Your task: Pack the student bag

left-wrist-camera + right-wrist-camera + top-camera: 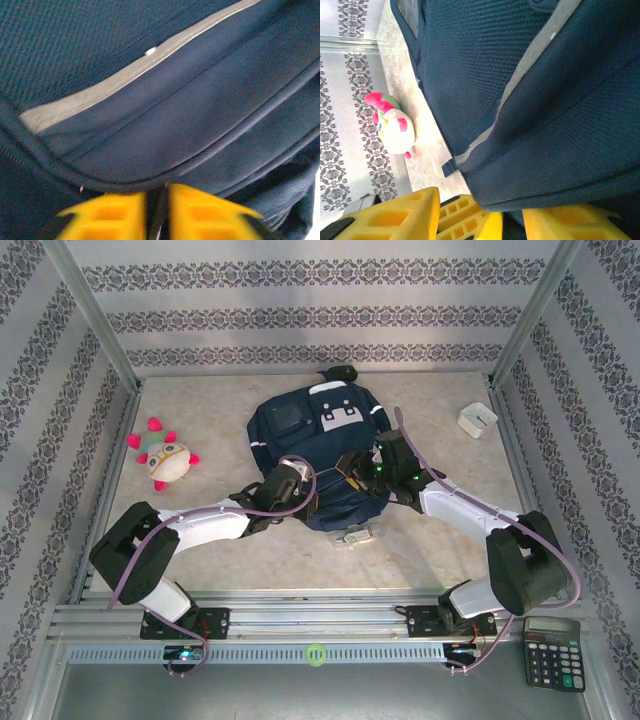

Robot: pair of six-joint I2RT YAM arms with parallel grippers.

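Student bag (318,440), navy with grey-white patches, lies flat at the middle of the table (450,530), a little toward the far edge, as 2 robot arms work at its near end. The left gripper (292,483) sits on the bag's near-left side; from its wrist camera the yellow fingers (107,215) are drawn almost together, with only a thin dark slit between them, and they appear to pinch the piped seam of the bag. The right gripper (372,472) meets the bag's near-right side, its fingers (570,222) clearly apart with the bag's edge seen between them, so it does not look clamped on the bag. Packing appears to be at an early stage. A pink-and-white plush toy (168,460) lies well apart near the left edge, a small white box (477,419) sits by the far right corner, and a calculator (551,652) rests off the table beside the right arm's base; all 3 are outside the bag. Whether anything is already inside cannot be told, since no open compartment is visible. Judging from the 2 grippers, the step in hand is opening or spreading the bag, with loading yet to come.
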